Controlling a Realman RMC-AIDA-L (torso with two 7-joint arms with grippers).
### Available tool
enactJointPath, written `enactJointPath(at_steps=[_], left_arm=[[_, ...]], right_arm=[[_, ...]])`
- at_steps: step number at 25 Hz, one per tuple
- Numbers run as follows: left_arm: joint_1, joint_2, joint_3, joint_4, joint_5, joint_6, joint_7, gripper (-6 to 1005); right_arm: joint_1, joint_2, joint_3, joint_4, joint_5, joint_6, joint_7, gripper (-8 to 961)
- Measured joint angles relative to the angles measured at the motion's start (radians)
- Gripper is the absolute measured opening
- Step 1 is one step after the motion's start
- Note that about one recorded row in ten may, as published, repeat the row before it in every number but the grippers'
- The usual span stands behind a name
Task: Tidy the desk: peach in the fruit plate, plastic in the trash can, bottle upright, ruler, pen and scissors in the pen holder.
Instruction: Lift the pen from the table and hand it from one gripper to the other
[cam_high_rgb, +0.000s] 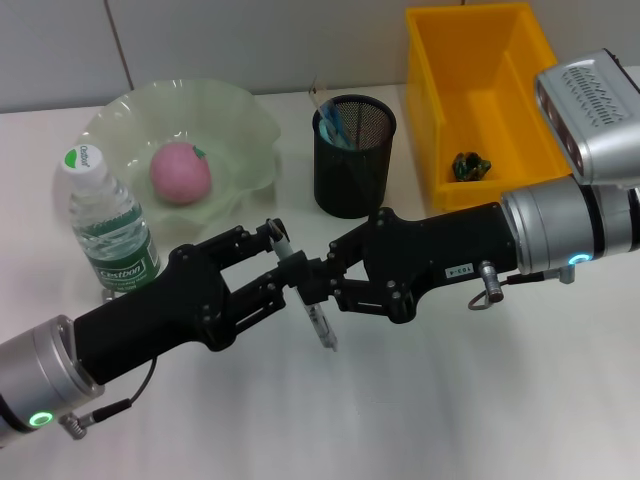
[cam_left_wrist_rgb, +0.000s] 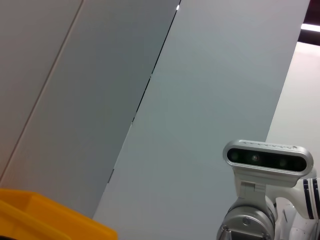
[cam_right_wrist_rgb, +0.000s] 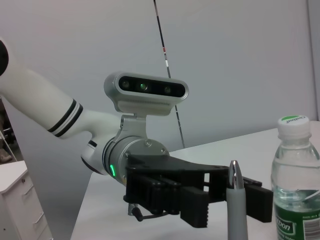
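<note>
Meeting in front of the holder (cam_high_rgb: 354, 155), both my arms are hanging above the tabletop (cam_high_rgb: 450, 400) with the pen (cam_high_rgb: 305, 292) between them. My left fingers (cam_high_rgb: 284, 258) are narrowed around the pen's upper part, and my right fingers (cam_high_rgb: 318, 285) are closing on it just below; whether both are truly pinching it I cannot tell for sure, but the pen is sitting tilted, off the tabletop, its clear lower end pointing down. In the right wrist view the pen's (cam_right_wrist_rgb: 237, 200) silver tip is standing up close to the camera, with my left fingers (cam_right_wrist_rgb: 200, 202) behind it.

Left of the holder, the peach (cam_high_rgb: 180, 172) is lying in the plate (cam_high_rgb: 240, 120), and the bottle (cam_high_rgb: 108, 222) is standing upright in front of that plate. Right of the holder, the yellow bin (cam_high_rgb: 430, 110) is holding a dark crumpled scrap (cam_high_rgb: 469, 166). Inside the holder something blue (cam_high_rgb: 333, 125) is leaning against the mesh wall. My left wrist view is showing only the wall, a corner of the bin (cam_left_wrist_rgb: 50, 220) and the right arm's camera (cam_left_wrist_rgb: 267, 157).
</note>
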Motion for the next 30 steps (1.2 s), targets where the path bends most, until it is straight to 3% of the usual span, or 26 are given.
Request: enactJointPath(at_steps=[10, 30], left_arm=[[-0.009, 0.0, -0.008, -0.032, -0.006, -0.004, 0.052, 526], [-0.009, 0.0, -0.017, -0.045, -0.006, -0.003, 0.078, 430]], right_arm=[[0.006, 0.002, 0.001, 0.016, 0.0, 0.0, 0.0, 123], [0.014, 0.002, 0.002, 0.023, 0.0, 0.012, 0.004, 123]])
